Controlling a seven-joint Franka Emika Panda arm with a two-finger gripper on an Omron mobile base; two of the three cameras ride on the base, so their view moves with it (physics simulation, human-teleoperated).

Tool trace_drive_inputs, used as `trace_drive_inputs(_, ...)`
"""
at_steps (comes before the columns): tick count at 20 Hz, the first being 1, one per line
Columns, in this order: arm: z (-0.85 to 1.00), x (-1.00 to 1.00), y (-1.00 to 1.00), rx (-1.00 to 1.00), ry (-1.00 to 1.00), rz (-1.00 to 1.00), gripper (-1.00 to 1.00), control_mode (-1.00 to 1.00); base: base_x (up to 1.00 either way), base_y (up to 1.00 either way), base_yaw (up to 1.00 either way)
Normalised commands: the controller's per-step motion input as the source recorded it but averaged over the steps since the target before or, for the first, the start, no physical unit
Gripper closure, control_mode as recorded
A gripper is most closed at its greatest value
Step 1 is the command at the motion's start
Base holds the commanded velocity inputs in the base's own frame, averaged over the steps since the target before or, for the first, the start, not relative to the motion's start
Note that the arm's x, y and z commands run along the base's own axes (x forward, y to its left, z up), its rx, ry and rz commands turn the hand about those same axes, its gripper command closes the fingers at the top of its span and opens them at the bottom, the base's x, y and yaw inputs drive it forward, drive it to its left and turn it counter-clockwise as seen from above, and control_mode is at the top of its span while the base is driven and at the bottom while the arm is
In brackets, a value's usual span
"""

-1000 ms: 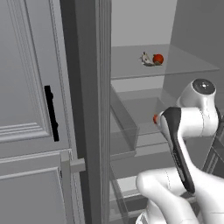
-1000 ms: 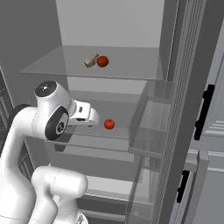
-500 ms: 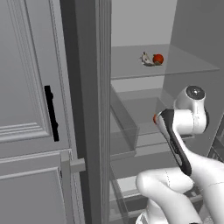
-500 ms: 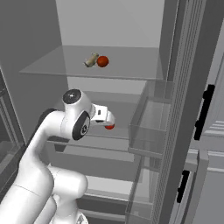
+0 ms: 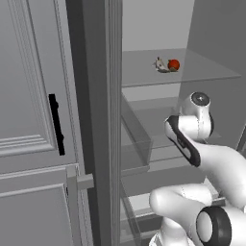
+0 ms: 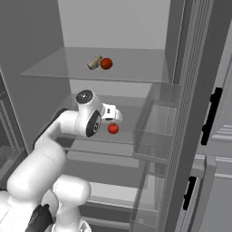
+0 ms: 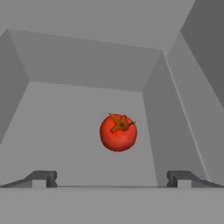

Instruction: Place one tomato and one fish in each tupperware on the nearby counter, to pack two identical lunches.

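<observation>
Fingers [image 7: 43, 178] spread wide, nothing gripped; tomato [image 7: 118, 132] dead ahead, centred in the gap.

Hand view: both tips are seen at the bottom edge, far apart, and the tomato is framed between them but further in, not touched. It is round, stem up, so no long axis has to be matched; only a straight push forward is judged to be needed before closing. Right base view: gripper [image 6: 118, 117] is reached into the fridge over the middle shelf [image 6: 86, 138], with the same tomato [image 6: 113, 128] just beside and slightly below its tip, apart from it. A second tomato [image 6: 106, 63] and a fish [image 6: 94, 62] are left side by side on the upper shelf [image 6: 54, 68], well apart from the gripper. Clearance to the side wall looks tight.
</observation>
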Motion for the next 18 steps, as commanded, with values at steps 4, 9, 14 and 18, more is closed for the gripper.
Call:
trace_drive_inputs(4,-0.51,0.66,0.0,0.0,0.0,0.02,-1.0,-1.0,0.0,0.0,0.0)
trace_drive_inputs(9,-0.35,0.47,-0.02,0.0,0.0,0.01,-1.0,-1.0,0.0,0.0,0.0)
trace_drive_inputs(14,0.0,0.03,-0.28,0.03,0.01,0.0,-1.0,-1.0,0.0,0.0,0.0)
trace_drive_inputs(18,-0.01,-0.09,-0.1,0.0,0.07,0.0,-1.0,-1.0,0.0,0.0,0.0)
